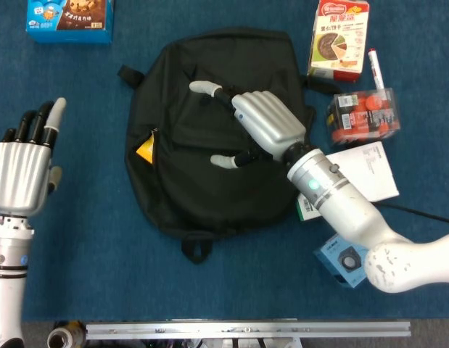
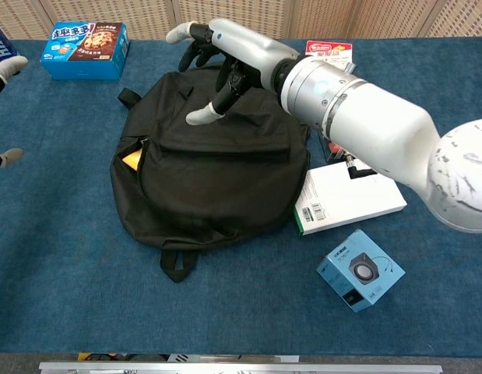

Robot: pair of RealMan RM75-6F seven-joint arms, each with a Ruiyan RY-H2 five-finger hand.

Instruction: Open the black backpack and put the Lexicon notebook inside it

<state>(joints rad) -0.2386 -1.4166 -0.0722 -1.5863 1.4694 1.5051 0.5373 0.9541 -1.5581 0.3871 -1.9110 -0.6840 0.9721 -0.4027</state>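
The black backpack (image 1: 209, 138) (image 2: 213, 175) lies flat on the blue table, its flap down over the opening. Only a yellow corner of the Lexicon notebook (image 1: 144, 150) (image 2: 131, 158) shows, at the zip gap on the bag's left side; the rest is hidden inside. My right hand (image 1: 264, 123) (image 2: 225, 58) hovers over the bag's upper part with fingers spread and nothing in it. My left hand (image 1: 21, 174) (image 2: 2, 70) is off to the left of the bag, fingers straight and apart, holding nothing; the chest view shows only its tips at the frame edge.
A blue cookie box (image 1: 68, 20) (image 2: 83, 48) sits at the back left. Right of the bag are a red-and-white snack box (image 1: 339, 40), a marker (image 1: 375, 69), a clear box of red items (image 1: 363, 116), a white box (image 2: 350, 199) and a small blue box (image 2: 360, 270).
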